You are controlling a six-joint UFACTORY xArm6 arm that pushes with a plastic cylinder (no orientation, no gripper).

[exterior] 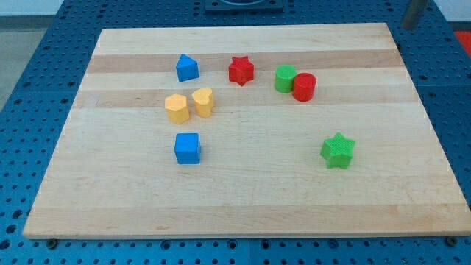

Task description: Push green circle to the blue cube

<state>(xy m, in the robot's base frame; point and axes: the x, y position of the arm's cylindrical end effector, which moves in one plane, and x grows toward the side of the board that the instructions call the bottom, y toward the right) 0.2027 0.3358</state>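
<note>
Green circle (285, 78) touches red cylinder (304, 87) near table (243, 199) top, well apart from blue cube (187, 148). My tip's visible at the top right, holding nothing.

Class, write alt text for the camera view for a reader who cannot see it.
A green circle touches a red cylinder near the top of a wooden board; the blue cube sits lower left. Other coloured blocks lie scattered, and my tip is visible at the top right.

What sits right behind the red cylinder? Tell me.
The green circle touches the red cylinder on its upper-left side. The cylinder covers part of the circle's near edge. My tip is far off, top right.
</note>
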